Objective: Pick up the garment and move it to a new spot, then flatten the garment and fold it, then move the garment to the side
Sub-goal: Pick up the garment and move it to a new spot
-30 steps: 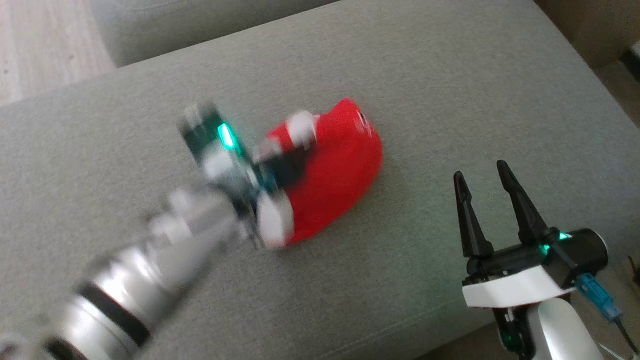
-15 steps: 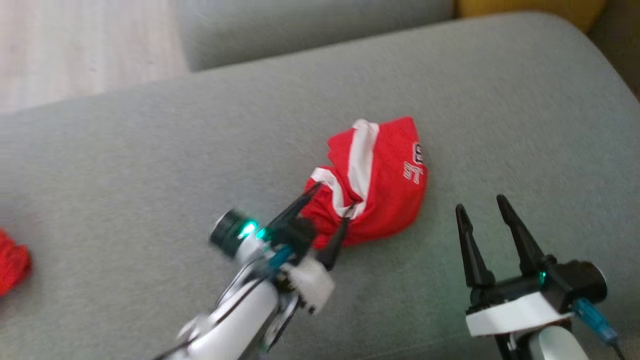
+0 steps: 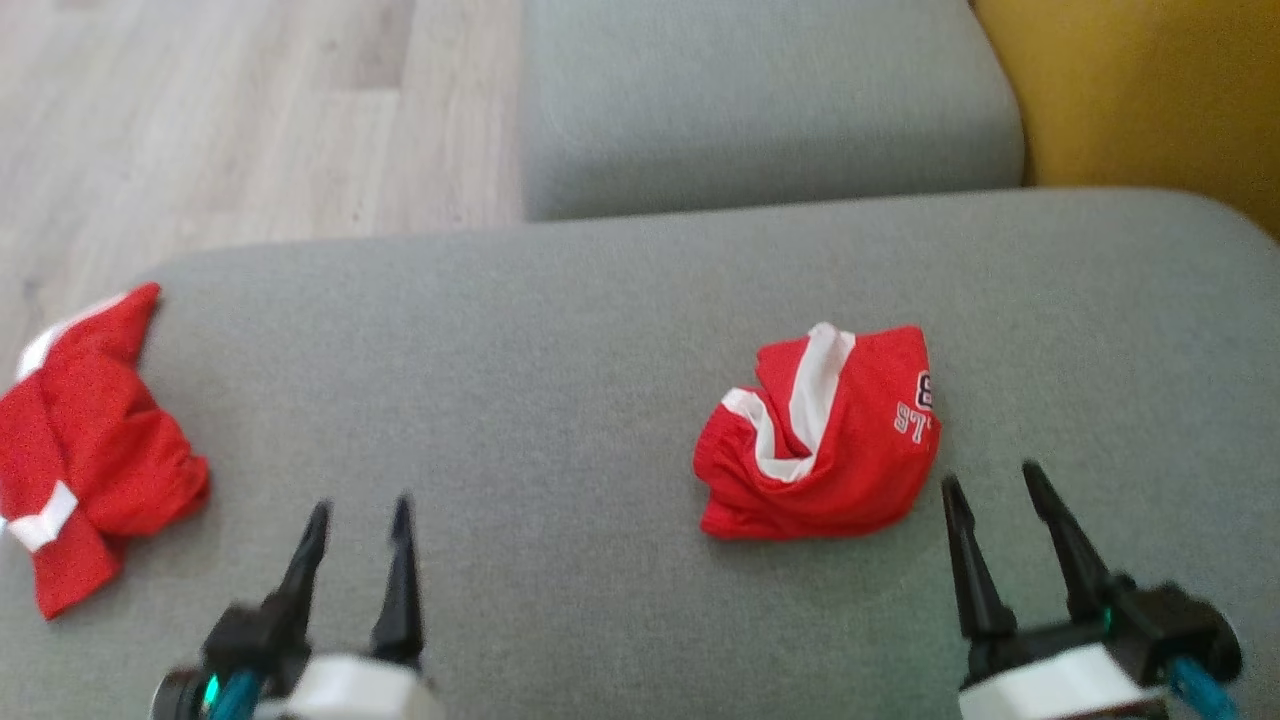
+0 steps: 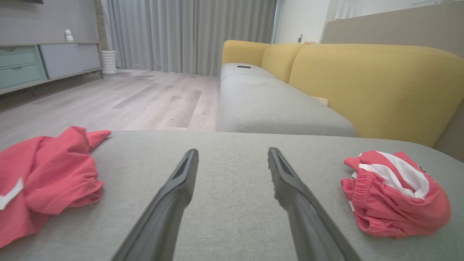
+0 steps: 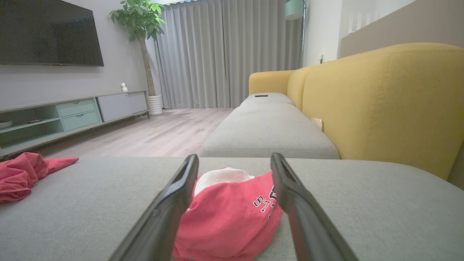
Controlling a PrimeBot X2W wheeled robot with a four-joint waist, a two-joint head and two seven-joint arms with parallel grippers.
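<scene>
A folded red garment with white stripes and white lettering [image 3: 825,435] [image 4: 395,195] [image 5: 232,214] lies on the grey cushion [image 3: 560,380], right of centre. My right gripper [image 3: 993,485] is open, just in front of the garment's near right edge; in the right wrist view the bundle sits beyond and between my two fingers [image 5: 235,163], apart from them. My left gripper [image 3: 360,510] [image 4: 232,155] is open and empty near the cushion's front, well left of the garment. A second crumpled red garment [image 3: 85,450] [image 4: 43,177] [image 5: 25,174] lies at the cushion's left edge.
A second grey seat cushion [image 3: 760,100] extends beyond this one, with a yellow sofa back [image 3: 1150,90] on the right. Wooden floor [image 3: 220,120] lies to the left and beyond. A TV cabinet [image 5: 72,112] and curtains [image 5: 224,54] stand far off.
My left gripper has let go of the folded garment and drawn back to the lower left, open. The head camera has swung, bringing the second garment into view. The right gripper stays open.
</scene>
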